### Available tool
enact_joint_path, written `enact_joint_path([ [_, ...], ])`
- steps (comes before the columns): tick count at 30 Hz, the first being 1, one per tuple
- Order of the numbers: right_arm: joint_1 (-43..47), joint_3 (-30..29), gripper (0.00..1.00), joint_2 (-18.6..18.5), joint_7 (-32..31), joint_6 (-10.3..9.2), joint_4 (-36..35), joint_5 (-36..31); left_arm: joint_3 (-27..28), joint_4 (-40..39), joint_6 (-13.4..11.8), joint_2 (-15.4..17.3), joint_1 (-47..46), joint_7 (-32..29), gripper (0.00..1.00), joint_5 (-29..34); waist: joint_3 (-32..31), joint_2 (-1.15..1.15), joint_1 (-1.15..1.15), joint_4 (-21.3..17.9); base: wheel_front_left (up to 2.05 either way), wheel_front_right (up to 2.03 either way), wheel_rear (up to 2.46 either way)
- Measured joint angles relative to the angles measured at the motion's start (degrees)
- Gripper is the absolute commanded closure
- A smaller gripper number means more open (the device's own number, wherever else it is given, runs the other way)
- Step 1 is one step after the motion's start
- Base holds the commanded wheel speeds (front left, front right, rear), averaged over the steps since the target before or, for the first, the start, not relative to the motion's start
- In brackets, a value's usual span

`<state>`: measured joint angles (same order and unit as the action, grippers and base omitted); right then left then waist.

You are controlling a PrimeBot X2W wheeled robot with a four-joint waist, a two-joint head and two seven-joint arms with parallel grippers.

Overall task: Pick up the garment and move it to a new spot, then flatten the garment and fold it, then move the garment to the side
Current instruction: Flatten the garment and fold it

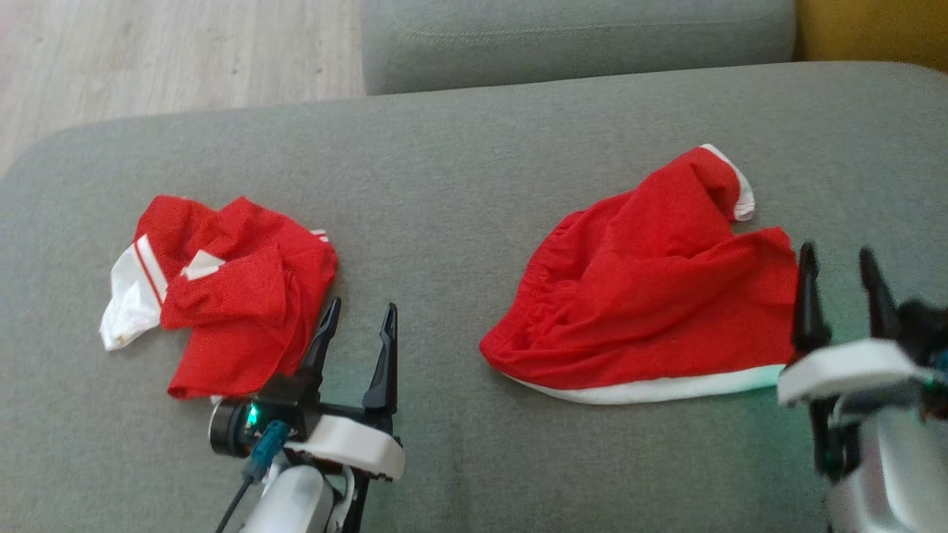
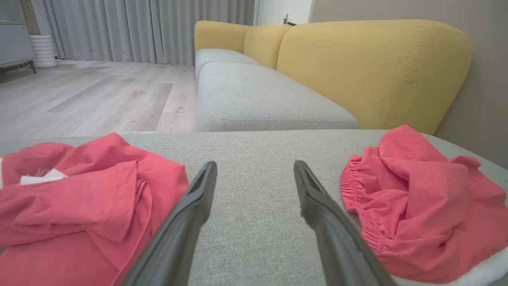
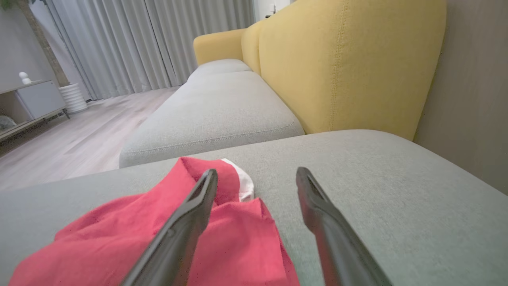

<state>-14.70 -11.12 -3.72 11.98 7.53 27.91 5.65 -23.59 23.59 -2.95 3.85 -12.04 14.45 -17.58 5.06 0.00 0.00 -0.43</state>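
While left gripper [image 1: 363, 305] and right gripper [image 1: 837, 253] both show fingers spread and empty, red garment [image 1: 652, 311] lies rumpled at right of grey cushion [image 1: 459, 185], long axis left-right, right edge just beside right fingers.

Pretty clearly somebody's living room at home. There's a big sofa with grey seat cushions [image 2: 258, 95] and a chunky yellow backrest [image 2: 373, 67], floor-length grey curtains [image 2: 119, 28] and a pale wood-look floor [image 2: 91, 99]. A low cabinet [image 3: 39, 99] has a white ribbed pot [image 3: 73, 97] beside it. A red garment [image 1: 652, 296] and a second red garment [image 1: 237, 296] lie on the near cushion, laundry-style.
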Motion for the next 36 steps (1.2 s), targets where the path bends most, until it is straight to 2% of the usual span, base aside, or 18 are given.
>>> enact_joint_path([
  [5, 8.44, 2.49, 0.0, 0.37, 0.64, 0.0, -6.56, 0.43, 0.29, -0.29, 0.46, -0.04, 1.44, 0.0, 0.0, 0.0, -1.15, 0.0, 0.0, -1.71, 0.0, 0.0, 0.0],
  [11, 13.97, 4.9, 0.0, 1.19, 0.13, 0.0, -9.59, 0.48, 0.36, -0.25, 0.49, -0.15, 1.98, 0.0, 0.0, 0.0, -1.77, 0.0, 0.0, -2.73, 0.0, 0.0, 0.0],
  [19, 15.42, 5.24, 0.0, 1.23, -1.27, 0.0, -11.83, 0.02, 0.35, -0.22, 1.03, -0.52, 1.98, 0.0, 0.0, 0.07, -1.42, 0.0, 0.0, -2.65, 0.0, 0.0, 0.0],
  [30, 14.81, -1.59, 0.0, 1.29, -7.65, 0.0, -6.41, 0.09, 0.48, 0.63, 1.52, -0.59, 1.75, 0.0, 0.0, 1.1, 1.08, 0.0, 0.01, -1.18, 0.0, 0.0, 0.0],
  [36, 11.68, -2.87, 0.0, 1.29, -9.06, 0.0, -2.03, -0.25, 0.63, 0.9, 1.54, -0.6, 1.49, 0.0, 0.0, 1.1, 1.74, 0.0, 0.01, -0.87, 0.0, 0.0, 0.0],
])
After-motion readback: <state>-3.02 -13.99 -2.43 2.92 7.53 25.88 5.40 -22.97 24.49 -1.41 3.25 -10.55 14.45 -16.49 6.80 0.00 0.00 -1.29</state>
